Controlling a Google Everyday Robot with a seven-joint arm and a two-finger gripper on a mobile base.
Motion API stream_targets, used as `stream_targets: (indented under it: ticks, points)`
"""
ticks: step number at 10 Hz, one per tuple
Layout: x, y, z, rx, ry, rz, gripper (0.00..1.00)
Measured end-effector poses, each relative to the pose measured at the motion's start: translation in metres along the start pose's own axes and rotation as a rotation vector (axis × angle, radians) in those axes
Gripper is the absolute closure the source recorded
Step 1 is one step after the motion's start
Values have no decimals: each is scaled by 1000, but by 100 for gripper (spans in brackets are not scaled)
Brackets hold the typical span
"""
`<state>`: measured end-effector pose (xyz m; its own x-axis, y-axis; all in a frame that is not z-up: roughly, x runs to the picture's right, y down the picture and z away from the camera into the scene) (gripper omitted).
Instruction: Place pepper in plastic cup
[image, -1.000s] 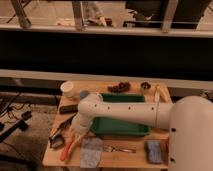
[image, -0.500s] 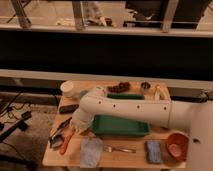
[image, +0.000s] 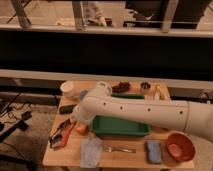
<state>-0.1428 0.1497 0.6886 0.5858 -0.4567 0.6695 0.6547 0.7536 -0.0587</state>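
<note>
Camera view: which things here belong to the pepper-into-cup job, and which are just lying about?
Job:
- pepper, near the table's left edge
- plastic cup, at the back left
- gripper, holding up the pepper

Lying about:
- green tray
- fork
- red bowl
- blue sponge
- grey cloth
- orange fruit

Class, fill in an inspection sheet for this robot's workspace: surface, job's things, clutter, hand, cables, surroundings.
Surface: small wooden table, crowded.
Job's things: pepper held up in the hand; plastic cup upright at the back left.
Clutter: green tray, red bowl, fork, blue sponge, grey cloth, round orange fruit.
Hand: hand raised over the table's left edge, holding the pepper.
Cables: dark cables on the floor at left.
Surroundings: railing and dark wall behind.
</note>
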Motion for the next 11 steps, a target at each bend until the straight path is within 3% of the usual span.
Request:
stream_targets:
  ticks: [6, 11]
  points:
    - [32, -22, -22, 129, 42, -123, 95]
    - [78, -40, -41, 149, 90, -146, 95]
